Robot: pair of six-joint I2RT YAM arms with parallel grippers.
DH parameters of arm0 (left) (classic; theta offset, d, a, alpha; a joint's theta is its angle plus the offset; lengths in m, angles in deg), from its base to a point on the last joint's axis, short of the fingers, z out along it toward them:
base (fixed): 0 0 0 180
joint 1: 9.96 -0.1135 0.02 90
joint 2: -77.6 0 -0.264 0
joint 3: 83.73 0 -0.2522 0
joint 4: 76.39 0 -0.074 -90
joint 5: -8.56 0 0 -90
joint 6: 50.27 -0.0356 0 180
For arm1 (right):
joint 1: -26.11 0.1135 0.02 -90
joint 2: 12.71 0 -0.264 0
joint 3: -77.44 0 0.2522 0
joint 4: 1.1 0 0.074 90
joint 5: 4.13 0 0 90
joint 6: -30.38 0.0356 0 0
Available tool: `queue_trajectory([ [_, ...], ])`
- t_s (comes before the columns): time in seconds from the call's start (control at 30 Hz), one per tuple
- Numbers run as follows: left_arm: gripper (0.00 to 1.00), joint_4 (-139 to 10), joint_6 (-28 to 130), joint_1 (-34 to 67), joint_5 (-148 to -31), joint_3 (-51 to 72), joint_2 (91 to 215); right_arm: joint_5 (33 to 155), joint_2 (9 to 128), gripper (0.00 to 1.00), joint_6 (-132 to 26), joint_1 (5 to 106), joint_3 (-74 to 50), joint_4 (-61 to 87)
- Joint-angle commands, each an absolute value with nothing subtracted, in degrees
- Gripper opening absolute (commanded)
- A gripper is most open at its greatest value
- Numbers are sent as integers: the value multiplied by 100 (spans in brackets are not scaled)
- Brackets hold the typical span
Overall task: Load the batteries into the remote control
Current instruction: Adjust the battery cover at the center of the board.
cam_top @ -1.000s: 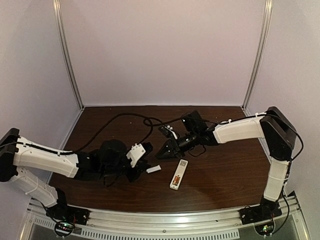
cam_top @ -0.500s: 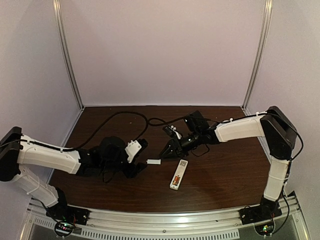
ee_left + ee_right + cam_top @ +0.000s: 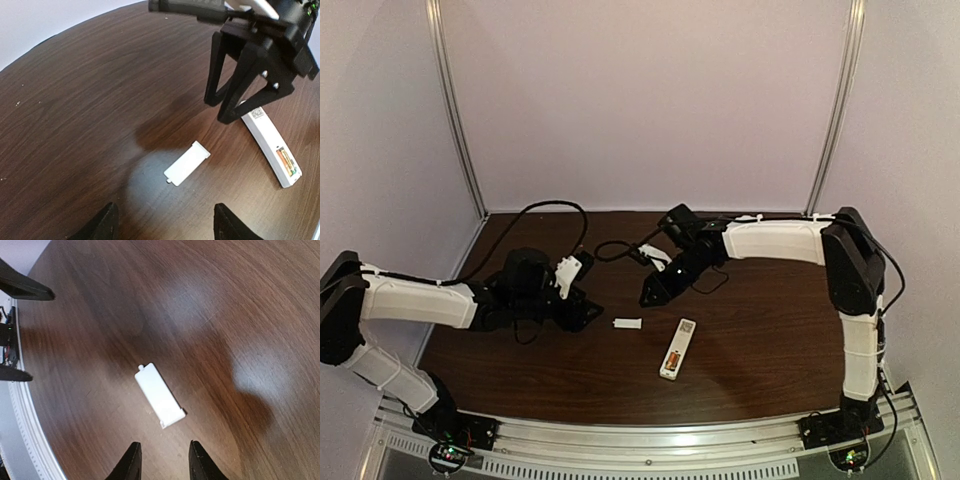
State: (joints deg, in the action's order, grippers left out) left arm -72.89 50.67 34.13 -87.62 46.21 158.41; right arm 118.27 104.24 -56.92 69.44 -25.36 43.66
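Fingers on the left gripper [image 3: 165,225] stand wide apart with nothing between them. A second ago they were nearly together, with the white cover plate [image 3: 186,163] at their tips. They have let it go, and the plate now lies flat and loose on the table [image 3: 75,100], just beside the remote control [image 3: 265,135] but not touching it. The left arm has drawn back, so its gripper now sits beyond the plate, on the side away from the remote control. The right gripper [image 3: 648,298] has also pulled away, toward the remote control's far side. Its fingers are a little apart and hold nothing. The remote control itself has not shifted.

Its battery compartment [image 3: 672,362], at the end nearer the arm bases, is uncovered. The orange and gold of the batteries [image 3: 285,159] shows inside it, though I cannot tell at this size whether both cells are seated. No loose cell is visible near the remote control. Judging by that, loading looks done or nearly so, and refitting the plate over the open compartment is probably what remains.
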Motion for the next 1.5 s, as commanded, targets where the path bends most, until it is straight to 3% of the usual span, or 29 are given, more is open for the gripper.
queue_trajectory([
  [0.0, 66, -7311, 5288, 3293, -8787, 4690, 15680, 10979, 11148, 33, -5818, 7073, -3390, 5604],
  [0.2, 65, -7577, 5327, 3293, -8582, 4929, 15637, 11285, 11152, 27, -5340, 7151, -3121, 5383],
  [0.6, 66, -7734, 5544, 3293, -7850, 5321, 15183, 11027, 11711, 25, -5101, 7408, -3591, 5466],
  [1.0, 65, -7840, 5487, 3293, -7740, 5498, 15159, 10197, 11965, 10, -5151, 7528, -3845, 5730],
  [1.37, 65, -8030, 5503, 3291, -7550, 5655, 15134, 9499, 12107, 8, -5238, 7636, -3923, 5974],
  [1.47, 66, -8179, 5532, 3292, -7533, 5815, 15046, 9444, 12097, 12, -5160, 7647, -3906, 5980],
])
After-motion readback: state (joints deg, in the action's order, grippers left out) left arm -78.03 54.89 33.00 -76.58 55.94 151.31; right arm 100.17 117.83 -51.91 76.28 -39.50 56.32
